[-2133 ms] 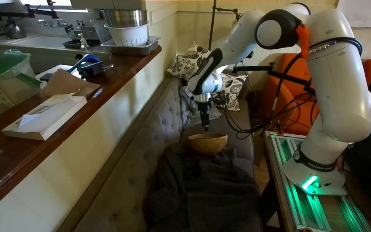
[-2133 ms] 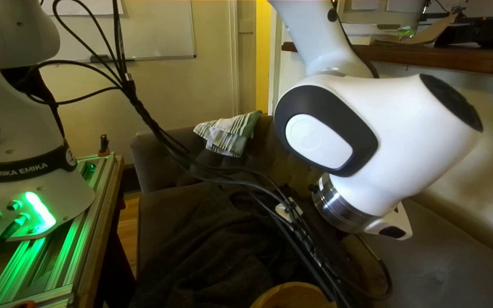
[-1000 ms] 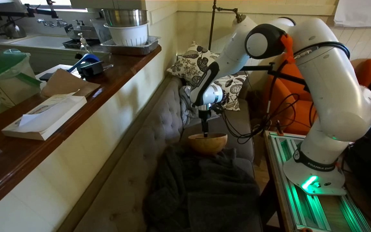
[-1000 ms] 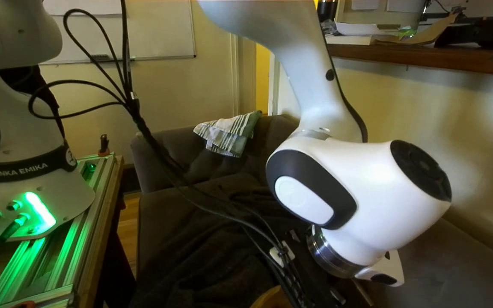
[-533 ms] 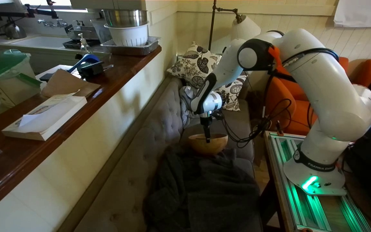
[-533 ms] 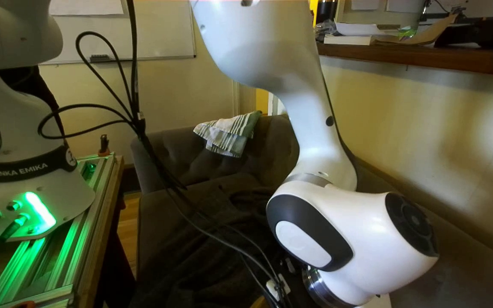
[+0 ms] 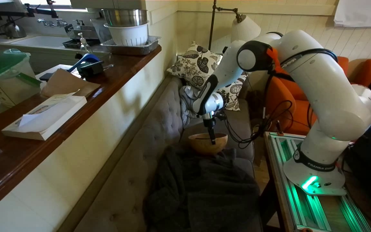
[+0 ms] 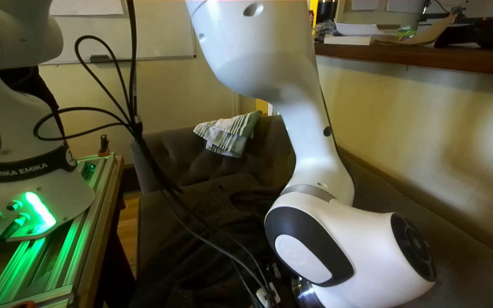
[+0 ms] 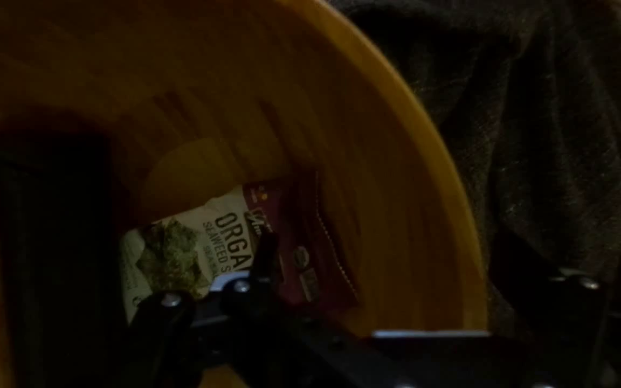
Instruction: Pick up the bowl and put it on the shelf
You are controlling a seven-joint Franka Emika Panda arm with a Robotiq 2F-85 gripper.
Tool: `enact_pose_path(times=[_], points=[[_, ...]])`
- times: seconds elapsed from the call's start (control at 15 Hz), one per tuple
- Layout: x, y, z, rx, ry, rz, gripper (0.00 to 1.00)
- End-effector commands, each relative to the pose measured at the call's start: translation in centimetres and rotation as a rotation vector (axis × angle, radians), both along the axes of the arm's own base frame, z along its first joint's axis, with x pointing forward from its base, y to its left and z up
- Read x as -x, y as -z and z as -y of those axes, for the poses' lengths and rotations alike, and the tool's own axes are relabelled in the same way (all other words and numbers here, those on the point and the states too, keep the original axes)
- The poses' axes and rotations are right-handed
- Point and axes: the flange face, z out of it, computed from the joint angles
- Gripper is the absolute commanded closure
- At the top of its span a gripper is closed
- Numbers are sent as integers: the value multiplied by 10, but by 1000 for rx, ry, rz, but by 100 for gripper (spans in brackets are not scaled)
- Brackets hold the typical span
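Lowers and tilts gripper (image 7: 212,141) from above bowl (image 7: 201,147); holds fingers (image 9: 264,261) spread, on either side of bowl's rim.

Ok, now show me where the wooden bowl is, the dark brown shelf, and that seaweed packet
Wooden bowl (image 7: 202,148), in an exterior view: on its outer wall.
Dark brown shelf (image 7: 122,69), in an exterior view: on a bare part of its top.
Seaweed packet (image 9: 228,234), in the wrist view: on its printed front.

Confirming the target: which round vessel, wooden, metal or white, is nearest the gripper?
The wooden bowl on the sofa, its rim between the fingers of the open gripper. The metal vessel and white vessel are stacked in a tray on the shelf.
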Motion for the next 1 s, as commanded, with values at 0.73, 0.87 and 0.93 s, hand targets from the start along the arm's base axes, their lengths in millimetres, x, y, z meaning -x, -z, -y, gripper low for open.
enact_pose_path(times=[0.73,0.87,0.93], points=[[1,11,-23,-121,25,30,0],[4,18,-30,-125,11,35,0],[4,22,-32,-124,-4,43,1]])
